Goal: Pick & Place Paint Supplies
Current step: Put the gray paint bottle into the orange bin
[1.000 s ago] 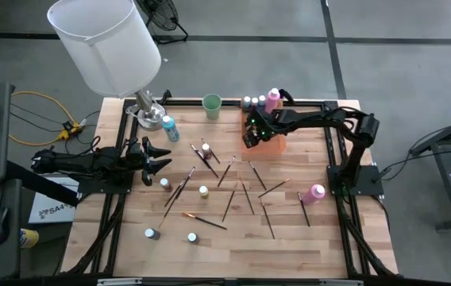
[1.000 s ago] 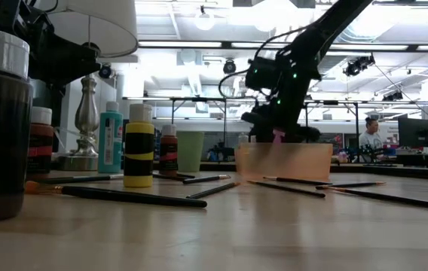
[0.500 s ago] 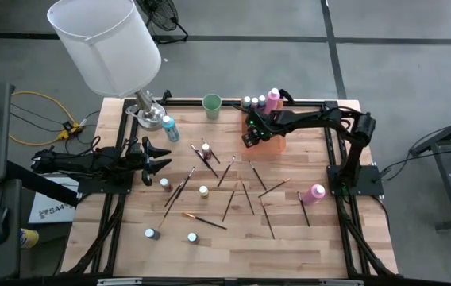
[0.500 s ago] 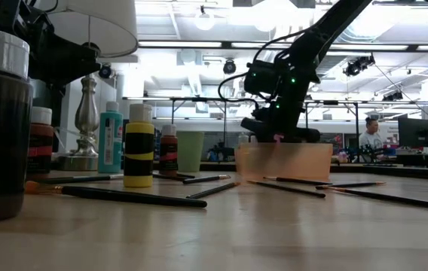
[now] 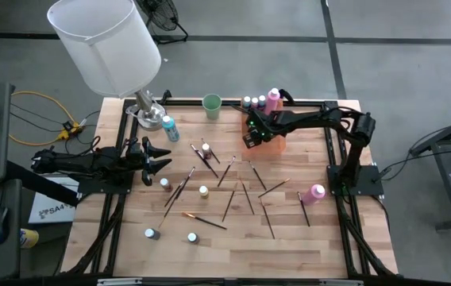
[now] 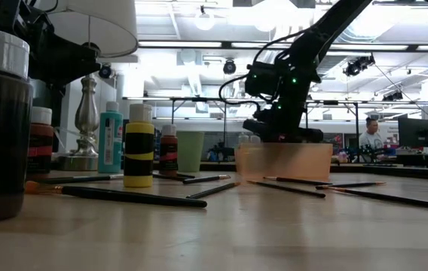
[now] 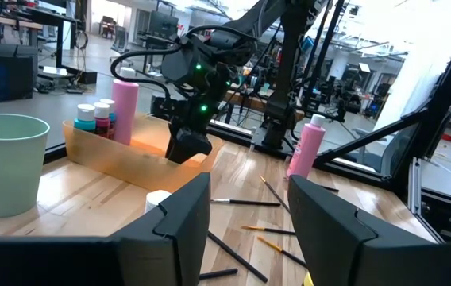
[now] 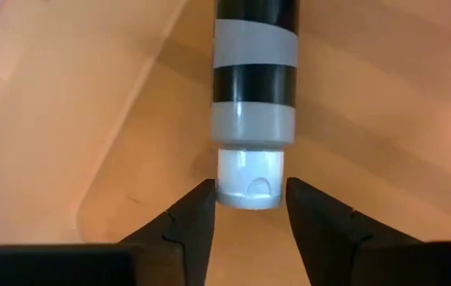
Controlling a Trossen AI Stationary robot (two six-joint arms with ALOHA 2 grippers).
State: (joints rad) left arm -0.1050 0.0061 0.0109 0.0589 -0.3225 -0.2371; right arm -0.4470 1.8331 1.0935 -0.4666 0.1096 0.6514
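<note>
Right pincer (image 5: 249,138) — in the translucent orange plastic bin (image 5: 275,144) at the wooden counter (image 5: 233,242) rear, fingers parted astride a black-and-grey striped, pale-capped bottle (image 8: 254,95). Left pincer (image 5: 160,156) — open, idle at left edge.

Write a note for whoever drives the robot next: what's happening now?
Left claw: open, empty, waiting at the table's left edge.
Right claw: over the orange tray at the back, a striped bottle right in front of it.
Done: several bottles stand in the tray.
To do: brushes and small bottles scattered mid-table, a pink bottle on the right, a teal bottle by the lamp base.
</note>
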